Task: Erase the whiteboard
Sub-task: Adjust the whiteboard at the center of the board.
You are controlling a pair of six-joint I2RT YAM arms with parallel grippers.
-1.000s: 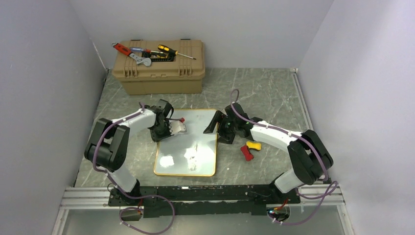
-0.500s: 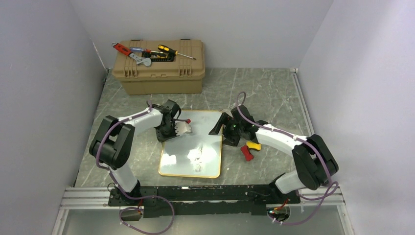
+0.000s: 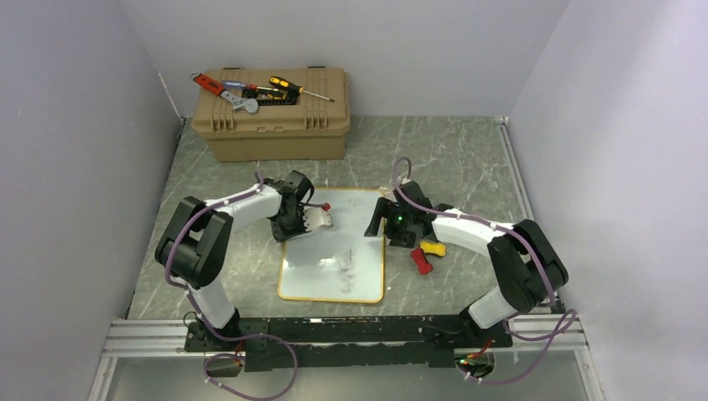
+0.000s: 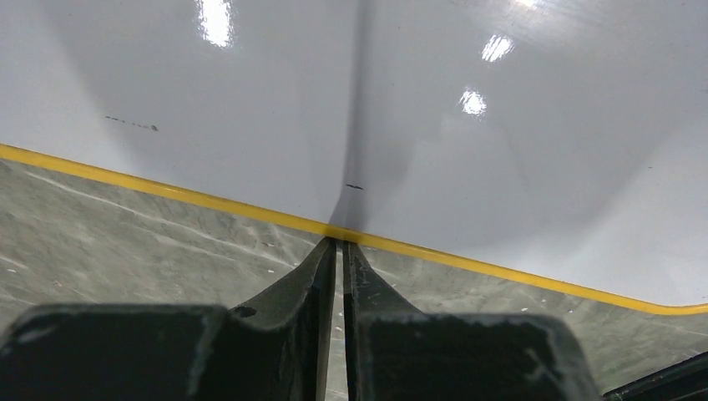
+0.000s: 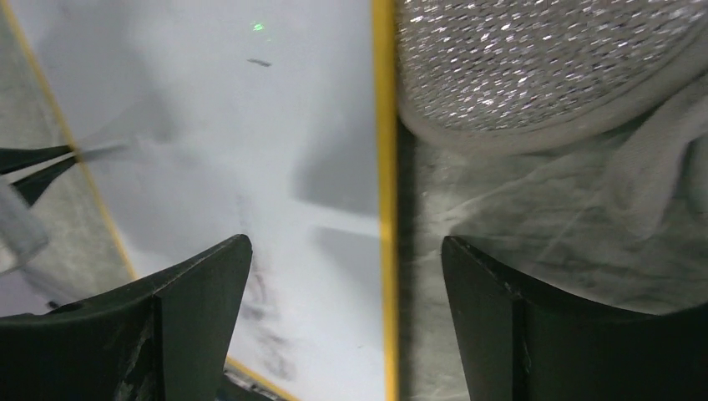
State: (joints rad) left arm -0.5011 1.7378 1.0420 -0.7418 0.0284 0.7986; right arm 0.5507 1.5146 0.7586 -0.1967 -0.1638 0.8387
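Whiteboard (image 3: pixel 334 242) farther right; overhead-view smears (image 3: pixel 344 266)

The whiteboard (image 3: pixel 311 280) bears faint grey smudges (image 3: pixel 344 265) too blurred to read.

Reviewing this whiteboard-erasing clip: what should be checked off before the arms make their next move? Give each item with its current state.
1. Writing gone from the whiteboard: not ok, faint smudges remain near its middle.
2. Wiper in a gripper: not ok. The left gripper is shut with nothing seen between its fingers, and the right gripper is open and empty.
3. Right gripper placed: ok, its fingers straddle the board's yellow frame.
4. Left fingertips pressing the frame: cannot tell; they sit at its edge.
5. Red-and-yellow object clear of the board: ok, lying apart from it.
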